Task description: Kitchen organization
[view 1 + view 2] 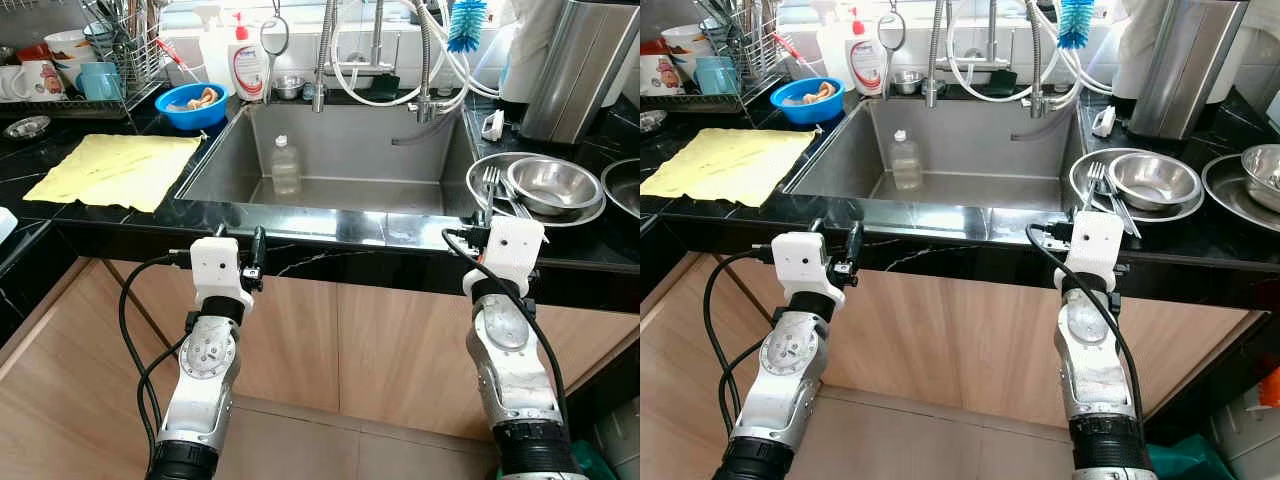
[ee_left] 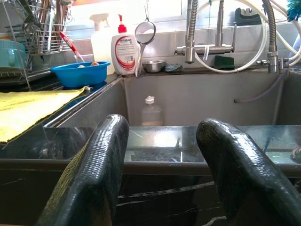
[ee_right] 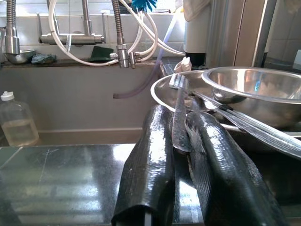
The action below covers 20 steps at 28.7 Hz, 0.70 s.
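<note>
The scene is brightly and evenly lit, with daylight entering from the window at the top centre of each frame, where the glass is washed out to white. Glare is thrown on the black counter along the sink's front edge and on the steel bowl at right. The cabinet fronts below are left in softer shade. Both eye views are sharp. In the wrist views, the near black fingers are rendered soft and oversized.

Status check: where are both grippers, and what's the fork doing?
Right gripper shut on fork handle at the counter edge; fork's tines rest on the steel plate. Left gripper open, holding nothing, facing the sink. Nothing in the way.
</note>
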Available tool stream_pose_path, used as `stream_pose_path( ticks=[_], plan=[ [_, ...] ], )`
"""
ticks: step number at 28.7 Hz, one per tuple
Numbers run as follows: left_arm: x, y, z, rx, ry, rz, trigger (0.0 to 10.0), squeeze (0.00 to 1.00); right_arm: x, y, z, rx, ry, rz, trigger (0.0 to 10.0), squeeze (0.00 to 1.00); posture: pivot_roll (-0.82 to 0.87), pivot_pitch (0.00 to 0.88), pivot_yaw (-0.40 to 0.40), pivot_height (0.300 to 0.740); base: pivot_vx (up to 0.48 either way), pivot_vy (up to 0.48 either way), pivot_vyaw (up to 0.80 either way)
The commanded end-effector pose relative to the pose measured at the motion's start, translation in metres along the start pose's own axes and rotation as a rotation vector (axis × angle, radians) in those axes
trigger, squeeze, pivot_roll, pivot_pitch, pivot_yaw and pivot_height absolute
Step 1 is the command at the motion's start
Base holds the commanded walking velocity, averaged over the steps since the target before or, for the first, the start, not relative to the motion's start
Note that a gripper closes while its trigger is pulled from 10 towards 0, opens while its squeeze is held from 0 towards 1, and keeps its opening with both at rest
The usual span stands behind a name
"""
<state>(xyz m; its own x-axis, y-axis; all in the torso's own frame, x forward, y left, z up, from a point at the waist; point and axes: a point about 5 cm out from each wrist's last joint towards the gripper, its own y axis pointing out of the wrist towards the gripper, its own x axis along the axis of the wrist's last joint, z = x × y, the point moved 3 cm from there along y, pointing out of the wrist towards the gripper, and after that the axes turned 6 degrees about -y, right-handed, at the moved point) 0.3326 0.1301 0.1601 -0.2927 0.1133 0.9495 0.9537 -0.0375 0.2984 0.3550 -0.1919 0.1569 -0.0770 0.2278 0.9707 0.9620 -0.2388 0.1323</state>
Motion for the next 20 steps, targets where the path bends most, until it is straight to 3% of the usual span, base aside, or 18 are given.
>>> stream_pose_path(
  ticks=[1,11,20],
  plan=[
    [0.003,0.003,0.002,0.001,0.007,-0.002,10.0,0.0,0.005,0.003,0.007,0.012,0.018,-0.013,0.0,0.0,-0.15,0.0,0.051,0.74,0.0,0.0,0.0],
    [0.005,0.005,0.003,0.009,0.001,-0.009,10.0,0.0,0.008,0.003,0.005,0.002,0.022,-0.023,0.0,0.0,-0.15,0.0,0.052,0.74,0.0,0.0,0.0],
    [0.009,0.008,0.0,0.008,-0.012,-0.027,10.0,0.0,0.039,0.005,0.001,-0.041,-0.082,-0.17,0.0,0.0,-0.15,0.0,0.052,0.74,0.0,0.0,0.0]
  ],
)
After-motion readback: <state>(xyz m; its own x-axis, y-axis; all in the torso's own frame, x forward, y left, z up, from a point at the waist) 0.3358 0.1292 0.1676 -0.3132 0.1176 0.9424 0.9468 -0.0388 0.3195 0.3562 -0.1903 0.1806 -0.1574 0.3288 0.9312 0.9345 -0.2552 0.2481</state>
